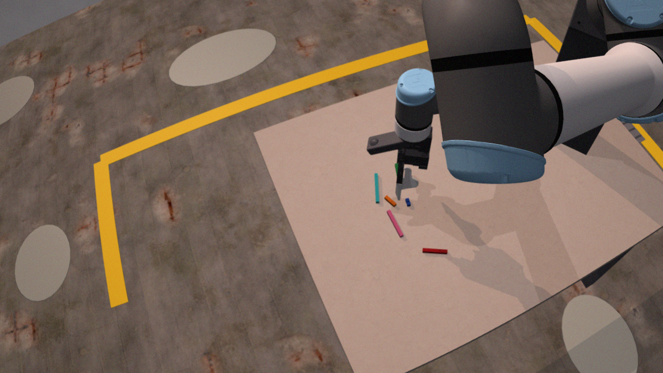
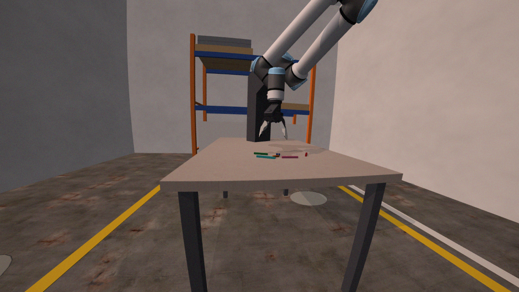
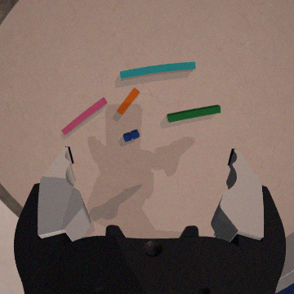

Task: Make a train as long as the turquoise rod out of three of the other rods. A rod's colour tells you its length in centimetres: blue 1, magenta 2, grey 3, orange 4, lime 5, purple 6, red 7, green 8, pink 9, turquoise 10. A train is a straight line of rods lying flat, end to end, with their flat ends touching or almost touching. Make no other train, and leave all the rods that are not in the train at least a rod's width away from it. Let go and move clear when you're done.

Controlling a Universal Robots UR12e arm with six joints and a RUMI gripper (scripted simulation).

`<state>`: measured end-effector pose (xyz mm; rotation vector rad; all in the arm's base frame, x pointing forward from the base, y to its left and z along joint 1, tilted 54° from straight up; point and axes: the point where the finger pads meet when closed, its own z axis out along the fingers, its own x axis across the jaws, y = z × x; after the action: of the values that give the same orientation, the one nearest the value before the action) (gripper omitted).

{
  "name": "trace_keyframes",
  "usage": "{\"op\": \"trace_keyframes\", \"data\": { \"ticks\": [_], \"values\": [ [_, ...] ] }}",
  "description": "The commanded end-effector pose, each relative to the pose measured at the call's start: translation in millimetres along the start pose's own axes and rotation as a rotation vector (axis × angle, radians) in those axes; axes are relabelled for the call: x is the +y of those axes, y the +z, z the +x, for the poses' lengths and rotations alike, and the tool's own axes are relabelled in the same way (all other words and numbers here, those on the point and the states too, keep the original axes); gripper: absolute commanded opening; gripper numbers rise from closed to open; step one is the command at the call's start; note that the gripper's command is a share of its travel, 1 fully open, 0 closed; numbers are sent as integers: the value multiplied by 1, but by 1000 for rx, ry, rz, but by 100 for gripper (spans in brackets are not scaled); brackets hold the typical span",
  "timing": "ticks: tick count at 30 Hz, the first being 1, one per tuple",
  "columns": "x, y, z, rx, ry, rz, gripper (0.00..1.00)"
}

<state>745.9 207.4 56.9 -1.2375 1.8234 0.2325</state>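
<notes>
My gripper [image 2: 273, 137] [image 3: 151, 149] is open and empty, high above the table. Two blue rods [image 3: 127, 137] [image 3: 135, 134] lie end to end, touching or almost touching; the top view shows them as one small blue shape [image 1: 407, 202]. The green rod [image 1: 396, 168] [image 2: 260, 153] [image 3: 193, 113] lies apart, partly hidden by a finger in the top view. The turquoise rod [image 1: 376, 187] [image 2: 266, 157] [image 3: 158, 70] lies beyond the orange rod [image 1: 390, 200] [image 3: 128, 101] in the wrist view. The pink rod [image 1: 394, 223] [image 2: 290, 157] [image 3: 84, 116] lies at its left. The red rod [image 1: 434, 250] [image 2: 305, 154] is outside the wrist view.
The table [image 1: 324, 287] [image 2: 224, 172] carries all the rods. The orange rod lies between the turquoise rod and the blue rods, with one end near the pink rod. The arm's shadow falls over the blue rods. A shelf rack [image 2: 193, 94] stands behind the table.
</notes>
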Motion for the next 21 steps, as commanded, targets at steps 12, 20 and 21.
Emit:
{"op": "trace_keyframes", "data": {
  "ticks": [12,20,21],
  "values": [
    [-6,3,13,-4,-463,-10,100],
    [-8,5,19,-5,-662,-10,100],
    [-8,5,19,-5,-690,-10,100]
  ]
}}
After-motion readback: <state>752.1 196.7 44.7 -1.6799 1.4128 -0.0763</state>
